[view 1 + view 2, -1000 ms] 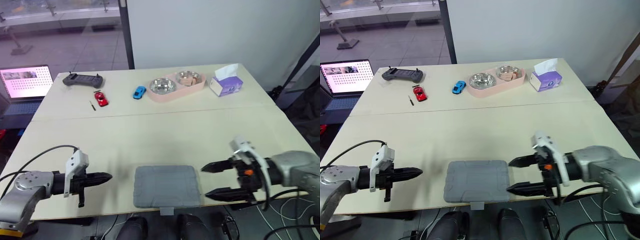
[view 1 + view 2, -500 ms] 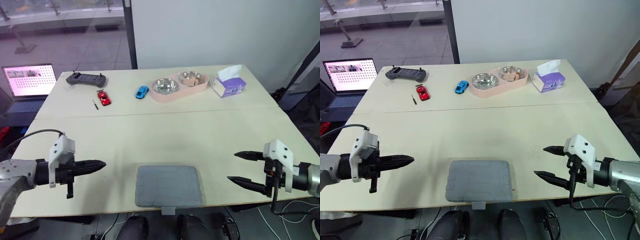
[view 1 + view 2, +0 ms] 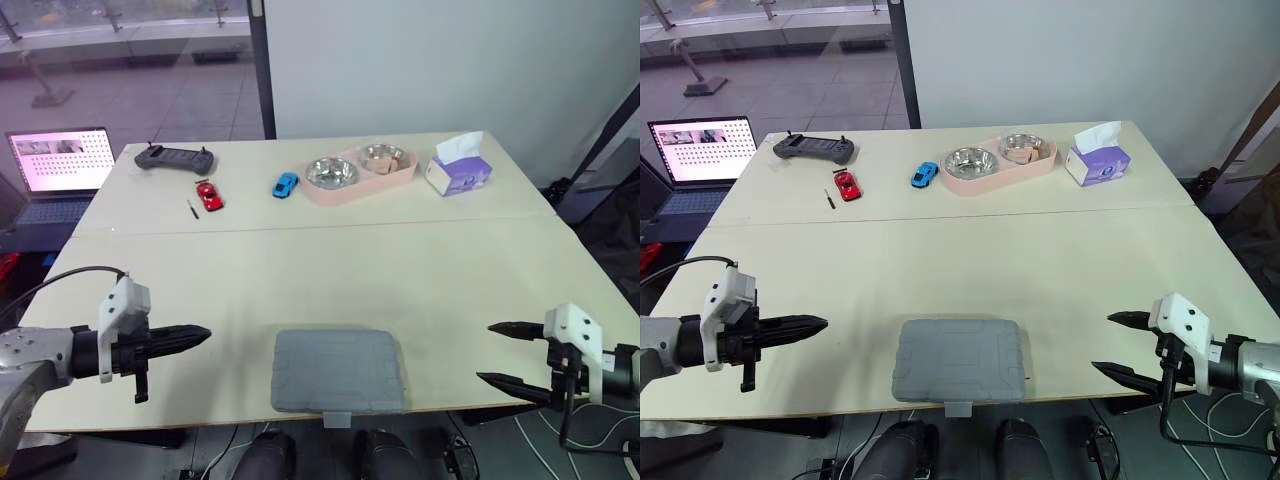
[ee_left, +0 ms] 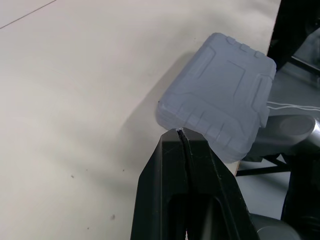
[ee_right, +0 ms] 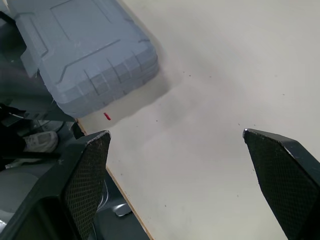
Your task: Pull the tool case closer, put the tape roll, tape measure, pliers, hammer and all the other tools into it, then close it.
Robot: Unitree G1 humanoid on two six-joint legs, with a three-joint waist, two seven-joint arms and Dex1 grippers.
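Grey tool case (image 3: pixel 338 370) (ribbed lid), cream table (image 3: pixel 330 270)

The beige table (image 3: pixel 300 270) bears a grey plastic tool case (image 3: pixel 338 370) at its near edge. Far side: black controller (image 3: pixel 172 158), red toy car (image 3: pixel 206 195), blue toy car (image 3: pixel 283 184), pink bowl tray (image 3: pixel 332 194), purple tissue box (image 3: pixel 458 172).

Ends each arm in two long, black, pointed fingers, left gripper (image 3: pixel 195 336) and right gripper (image 3: pixel 484 351) alike, with a white boxy housing (image 3: pixel 122 305) mounted atop each wrist. Shows rounded silver-grey metal on the left forearm (image 3: pixel 30 352), with a thin black cable (image 3: pixel 75 271) arching over it. Bears a fine cross-hatched texture on the right fingers' inner pads (image 5: pixel 92 165).
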